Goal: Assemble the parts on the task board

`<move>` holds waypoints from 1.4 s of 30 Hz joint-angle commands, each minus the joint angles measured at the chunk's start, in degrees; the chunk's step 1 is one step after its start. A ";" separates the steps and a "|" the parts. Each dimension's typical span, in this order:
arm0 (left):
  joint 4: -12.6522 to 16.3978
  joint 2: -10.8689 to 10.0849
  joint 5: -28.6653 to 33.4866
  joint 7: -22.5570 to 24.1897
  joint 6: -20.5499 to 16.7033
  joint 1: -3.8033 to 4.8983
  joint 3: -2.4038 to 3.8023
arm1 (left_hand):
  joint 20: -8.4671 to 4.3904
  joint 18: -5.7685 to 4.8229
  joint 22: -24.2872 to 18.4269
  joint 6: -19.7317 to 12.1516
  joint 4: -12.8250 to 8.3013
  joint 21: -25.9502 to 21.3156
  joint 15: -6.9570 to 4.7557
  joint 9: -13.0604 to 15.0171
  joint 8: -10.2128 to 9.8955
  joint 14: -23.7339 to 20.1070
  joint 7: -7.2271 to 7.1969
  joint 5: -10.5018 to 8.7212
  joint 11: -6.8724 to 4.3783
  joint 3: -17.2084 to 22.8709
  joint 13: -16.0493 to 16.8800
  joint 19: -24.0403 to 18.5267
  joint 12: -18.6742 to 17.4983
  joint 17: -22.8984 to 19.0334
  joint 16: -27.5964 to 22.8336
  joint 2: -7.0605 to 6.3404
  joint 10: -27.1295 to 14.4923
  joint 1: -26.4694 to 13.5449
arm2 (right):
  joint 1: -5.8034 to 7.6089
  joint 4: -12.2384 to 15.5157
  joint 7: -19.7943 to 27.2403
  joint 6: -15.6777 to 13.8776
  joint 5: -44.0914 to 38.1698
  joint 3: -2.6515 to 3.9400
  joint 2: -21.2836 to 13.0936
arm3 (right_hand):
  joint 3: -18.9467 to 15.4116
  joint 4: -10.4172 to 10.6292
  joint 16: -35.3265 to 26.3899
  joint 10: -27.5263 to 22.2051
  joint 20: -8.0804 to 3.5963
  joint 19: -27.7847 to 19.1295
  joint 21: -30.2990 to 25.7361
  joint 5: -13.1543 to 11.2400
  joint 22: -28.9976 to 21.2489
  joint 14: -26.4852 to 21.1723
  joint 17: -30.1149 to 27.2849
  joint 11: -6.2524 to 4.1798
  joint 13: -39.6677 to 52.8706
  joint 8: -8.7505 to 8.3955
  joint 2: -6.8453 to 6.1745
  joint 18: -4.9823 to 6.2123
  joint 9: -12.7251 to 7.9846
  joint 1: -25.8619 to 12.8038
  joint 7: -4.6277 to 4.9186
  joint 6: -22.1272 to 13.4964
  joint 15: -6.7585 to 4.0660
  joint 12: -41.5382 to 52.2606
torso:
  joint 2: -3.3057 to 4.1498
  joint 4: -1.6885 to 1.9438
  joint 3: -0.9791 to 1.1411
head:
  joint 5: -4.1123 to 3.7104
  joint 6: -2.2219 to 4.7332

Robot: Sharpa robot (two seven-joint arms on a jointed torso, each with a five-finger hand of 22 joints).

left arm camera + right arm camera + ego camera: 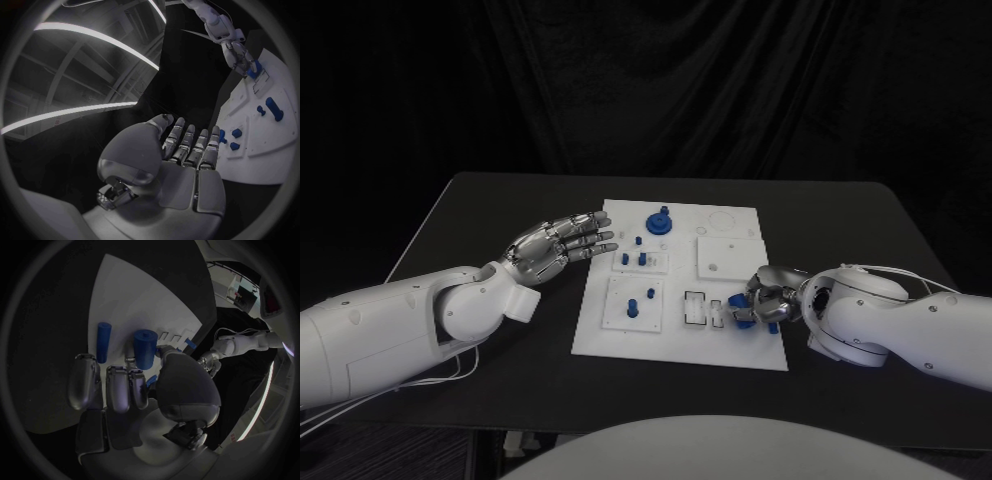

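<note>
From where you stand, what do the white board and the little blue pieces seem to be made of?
The task board looks like matte white plastic: flat, even, without glare. The blue parts look like smooth moulded plastic, uniformly coloured with a soft sheen; that's a guess. The right hand looks like silvery metal.

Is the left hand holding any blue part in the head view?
No, the left hand hovers open beside the task board, fingers spread, nothing in it.

Hidden under the right hand

The right hand point(770, 298) covered part of the task board's right edge, so whatever its curled fingers touched there could not be made out. In the right wrist view its palm hid the lower end of a blue part point(145, 349). Small blue pieces point(639, 260) mid-board were too small to identify.
</note>
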 commanded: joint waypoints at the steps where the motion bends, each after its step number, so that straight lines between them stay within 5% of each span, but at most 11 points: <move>1: 0.06 0.00 -0.02 0.24 1.03 -0.13 0.06 | -0.07 -0.71 -0.07 -0.39 -0.01 0.05 0.08 -0.08 0.08 0.01 1.03 0.15 -0.10 0.25 -0.01 0.21 -0.12 -0.01 0.07 -0.06 -0.01 -0.66 | -0.29 0.89 4.31 -6.98 8.03 -0.11 -0.61 | 5.96 -5.05 -0.26 6.04 -0.38 1.09 -0.26 3.12 10.17 3.83 5.25 -0.47 15.09 1.07 0.42 0.13 1.08 0.94 -1.07 0.87 -0.48 0.15 | 0.02 -0.04 0.03 | 0.07 -0.01; 5: 0.05 0.02 -0.02 0.21 1.01 -0.14 0.06 | -0.07 -0.71 -0.07 -0.39 -0.01 0.05 0.08 -0.08 0.08 0.01 1.03 0.15 -0.10 0.25 -0.01 0.21 -0.12 -0.01 0.07 -0.06 -0.01 -0.66 | -0.13 2.24 6.31 -9.34 12.26 -0.08 -1.44 | 7.08 -4.95 -0.22 6.04 -0.49 1.33 0.30 5.54 10.35 3.90 5.44 -0.54 15.09 1.56 -0.41 0.00 1.89 -0.09 -1.11 0.72 -0.57 0.15 | -0.02 -0.03 0.00 | 0.06 -0.01; 12: 0.03 0.16 -0.02 0.20 0.98 -0.15 0.06 | -0.07 -0.71 -0.07 -0.39 -0.01 0.05 0.08 -0.08 0.08 0.01 1.03 0.15 -0.10 0.25 -0.01 0.21 -0.12 -0.01 0.07 -0.06 -0.01 -0.66 | 0.48 3.92 8.90 -10.54 17.47 -0.05 -1.53 | 7.15 -3.60 -0.13 6.04 -0.50 1.42 0.43 4.60 10.39 3.97 5.69 -0.53 15.09 1.71 -1.10 -0.03 2.53 -3.11 -1.12 0.66 -0.56 0.15 | -0.05 -0.04 -0.03 | 0.14 -0.01; 20: 0.04 0.20 -0.02 0.19 1.07 -0.15 0.06 | -0.08 -0.72 -0.11 -0.38 -0.03 0.03 0.08 -0.08 0.08 0.00 1.01 0.15 -0.13 0.35 -0.01 0.19 -0.14 -0.01 0.12 -0.11 -0.04 -0.70 | 0.50 2.49 8.80 -8.17 18.63 -0.09 0.74 | 6.98 -2.74 -0.42 6.04 -0.36 1.09 -0.55 -3.59 10.11 3.91 5.38 -0.29 15.09 1.34 -0.71 0.17 3.15 -4.82 -0.87 -0.13 -0.36 0.15 | -0.08 0.13 -0.11 | 0.05 -0.01; 29: -0.01 0.17 -0.02 0.11 1.14 -0.16 0.06 | -0.08 -0.72 -0.11 -0.38 -0.03 0.03 0.08 -0.08 0.08 0.00 1.01 0.15 -0.13 0.35 -0.01 0.19 -0.14 -0.01 0.12 -0.11 -0.04 -0.70 | 0.40 1.09 7.19 -5.24 18.61 -0.10 2.62 | 4.75 -1.19 -1.40 6.04 0.17 0.48 -2.66 -18.25 9.49 3.61 4.13 0.42 15.09 0.19 0.12 0.57 3.45 -6.79 -0.09 -1.21 0.23 0.15 | 0.06 0.10 -0.11 | 0.13 -0.01; 36: -0.11 0.37 -0.02 -0.12 1.40 -0.20 0.06 | -0.08 -0.73 -0.13 -0.50 -0.05 0.03 0.08 -0.10 0.07 -0.06 0.99 0.16 -0.14 0.44 -0.02 0.18 -0.19 -0.02 0.06 -0.15 -0.09 -0.72 | 0.37 0.17 6.49 -4.15 18.41 -0.10 3.77 | 3.64 -1.02 -1.58 6.04 0.37 0.37 -3.18 -21.83 9.37 3.56 3.95 0.62 15.09 -0.22 0.68 0.67 3.51 -7.37 0.11 -1.37 0.40 0.15 | 0.12 0.09 -0.03 | 0.08 -0.01; 42: -0.12 0.37 -0.02 -0.20 1.48 -0.23 0.06 | -0.08 -0.73 -0.15 -0.57 -0.06 0.02 0.07 -0.12 0.05 -0.13 0.98 0.17 -0.16 0.49 -0.02 0.16 -0.23 -0.03 -0.01 -0.17 -0.14 -0.74 | 0.35 -0.40 5.52 -3.32 18.06 -0.10 4.25 | 1.74 -0.75 -2.05 6.04 0.53 0.14 -4.20 -27.33 9.10 3.41 3.36 0.79 15.09 -0.76 1.42 0.86 3.49 -9.49 0.29 -1.69 0.56 0.15 | 0.07 0.01 -0.07 | 0.28 -0.01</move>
